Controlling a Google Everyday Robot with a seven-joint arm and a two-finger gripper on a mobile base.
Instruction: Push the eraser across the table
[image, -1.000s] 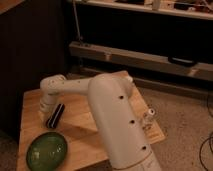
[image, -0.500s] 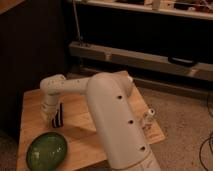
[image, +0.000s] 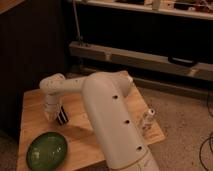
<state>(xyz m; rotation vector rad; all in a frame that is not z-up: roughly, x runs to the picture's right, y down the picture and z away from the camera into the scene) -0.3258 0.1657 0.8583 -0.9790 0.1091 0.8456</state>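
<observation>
**A:** Where is the eraser sitting?

**B:** The eraser (image: 62, 116) lies flat on the left half of the worktop (image: 32, 120), left of the frame's middle. It is a small dark block with thin light stripes.

**A:** How do you expect it to handle?

**B:** I'd judge it light and fairly stiff, and not fragile. If it is rubbery it may grip the wood grain and drag a little instead of gliding. A nudge near one end would probably spin it.

**A:** So where should contact go?

**B:** There is no need to grasp it. I'd press low on the middle of a long side, so it slides without twisting or tipping.

**A:** And the gripper?

**B:** The gripper (image: 55, 115) is down at the worktop, just left of the eraser. Its fingers are drawn together with nothing between them, making one blunt pusher. I cannot tell whether they touch the block or stand just beside it.

**A:** Anything around it to mind?

**B:** The green bowl (image: 47, 149) sits near the eraser at the lower left of the frame, so a push that way could knock it. The robot's thick white arm (image: 112, 125) crosses the middle of the frame and hides the worktop there. A small white object (image: 148, 120) stands near the worktop's right edge, well apart from the eraser.
</observation>
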